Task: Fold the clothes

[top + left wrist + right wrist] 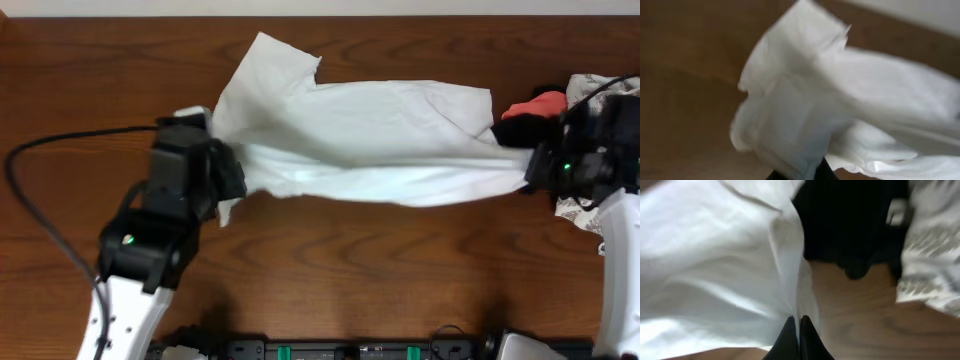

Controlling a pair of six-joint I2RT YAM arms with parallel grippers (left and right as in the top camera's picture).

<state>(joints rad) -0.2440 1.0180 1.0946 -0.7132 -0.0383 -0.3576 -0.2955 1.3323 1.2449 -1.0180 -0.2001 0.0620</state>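
The clothes, a white T-shirt, are stretched across the middle of the wooden table between my two grippers, one corner pointing toward the far edge. At its left end my left gripper is shut on the cloth. In the left wrist view the T-shirt rises crumpled from my left gripper, whose dark fingers barely show under the cloth. My right gripper is shut on the right end of the cloth. Seen from the right wrist, the T-shirt runs into my right gripper, a thin edge pinched between its black fingertips.
A pile of other garments sits at the right edge: a red piece, a dark one and a patterned white one. A black cable loops at the left. Equipment lines the front edge.
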